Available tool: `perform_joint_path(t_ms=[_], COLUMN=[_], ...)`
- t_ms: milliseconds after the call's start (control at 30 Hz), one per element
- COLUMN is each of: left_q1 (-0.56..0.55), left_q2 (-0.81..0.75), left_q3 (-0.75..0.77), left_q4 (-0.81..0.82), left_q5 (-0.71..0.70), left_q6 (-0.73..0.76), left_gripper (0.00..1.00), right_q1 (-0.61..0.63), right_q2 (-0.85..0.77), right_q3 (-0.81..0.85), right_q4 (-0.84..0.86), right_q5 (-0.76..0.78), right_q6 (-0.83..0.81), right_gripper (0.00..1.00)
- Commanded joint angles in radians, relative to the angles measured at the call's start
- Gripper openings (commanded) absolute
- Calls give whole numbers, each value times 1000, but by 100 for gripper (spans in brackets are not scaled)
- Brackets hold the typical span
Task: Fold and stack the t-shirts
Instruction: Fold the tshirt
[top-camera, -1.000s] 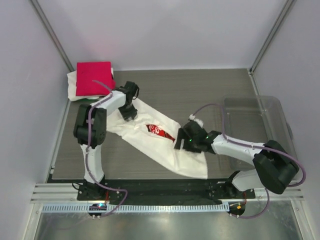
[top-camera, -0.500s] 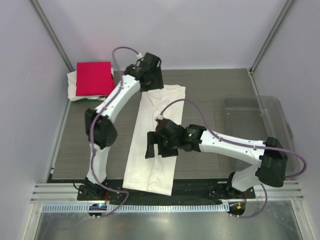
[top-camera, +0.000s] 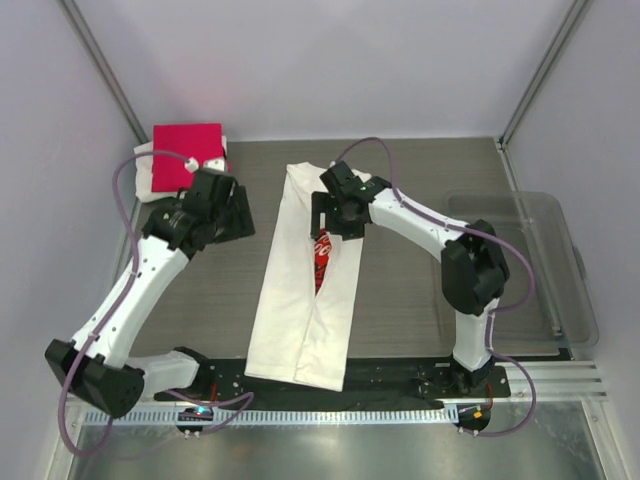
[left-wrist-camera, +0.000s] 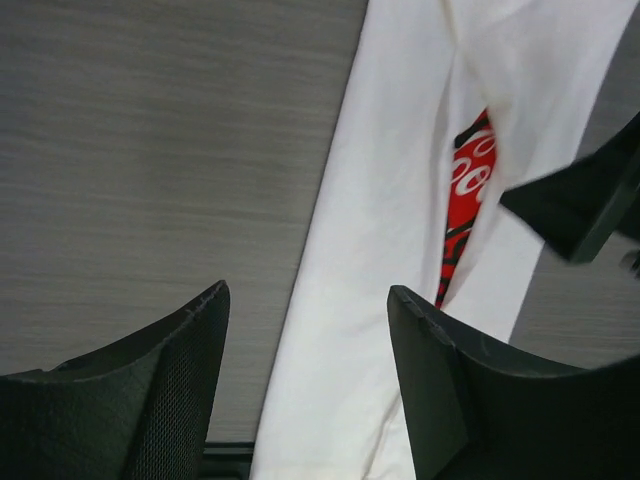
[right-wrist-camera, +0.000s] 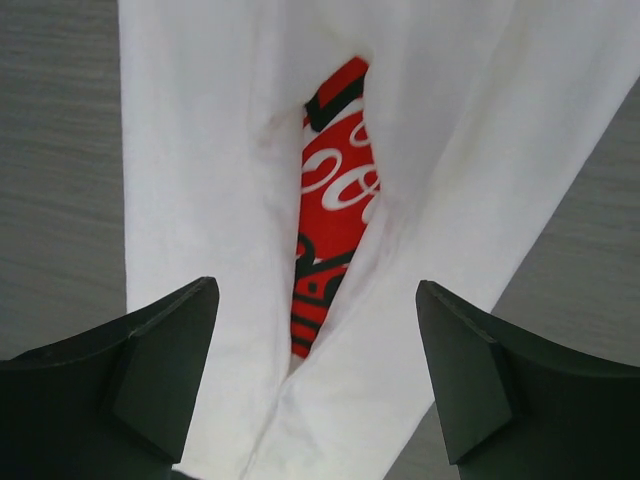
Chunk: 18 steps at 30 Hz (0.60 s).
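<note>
soft matt cotton shirt (top-camera: 305, 300) on grey wood-grain table (top-camera: 400, 300).

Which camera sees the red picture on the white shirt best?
Right wrist view: the red print sits big between the shirt's folded sides. Left wrist shows a narrow strip; the top view only a sliver.

The t-shirt strip (top-camera: 300, 320) lies centre, shirt stack (top-camera: 187, 155) behind-left, tub (top-camera: 520, 240) right.

The top view looks steeply down from behind the bases over the whole table (top-camera: 400, 300). Each wrist view looks down closely past the left fingers (left-wrist-camera: 150, 390) or right fingers (right-wrist-camera: 160, 370). Both show the red print (right-wrist-camera: 335, 215) beyond the fingertips.
</note>
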Motion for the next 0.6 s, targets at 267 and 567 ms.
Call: perform_joint_path(t_ms=[267, 567], left_q1=[-2, -3], left_q2=[-473, -594], left_q3=[-360, -492], left_q4=[16, 52], left_q5=[-46, 35], left_q6=[-27, -77], left_gripper=[70, 70], right_q1=[-99, -186], right_q2=[344, 588], right_q3=[283, 555], right_q4=[-52, -42], right_q5=[54, 50], right_q6=[-130, -169], right_gripper=[83, 82])
